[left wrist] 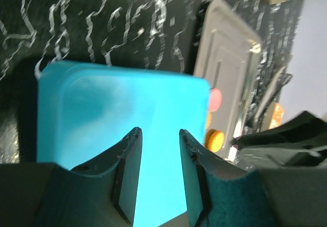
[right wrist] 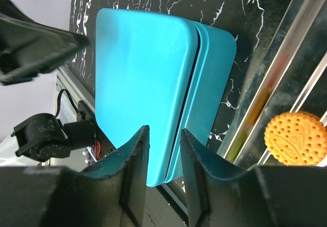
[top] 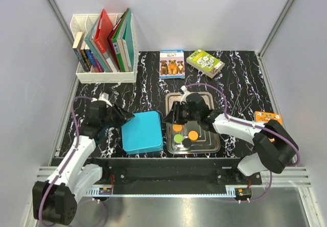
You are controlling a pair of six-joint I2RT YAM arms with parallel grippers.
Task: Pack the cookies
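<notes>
Blue tin, cookies on a silver tray just right of it, some hidden under the right arm, left jaws apart at the tin's left edge, right jaws apart at its right edge, both empty

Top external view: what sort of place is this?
Probably a robot test cell: plain grey panel walls box in a black marbled table, and a left arm and right arm are bolted at its near edge.
</notes>
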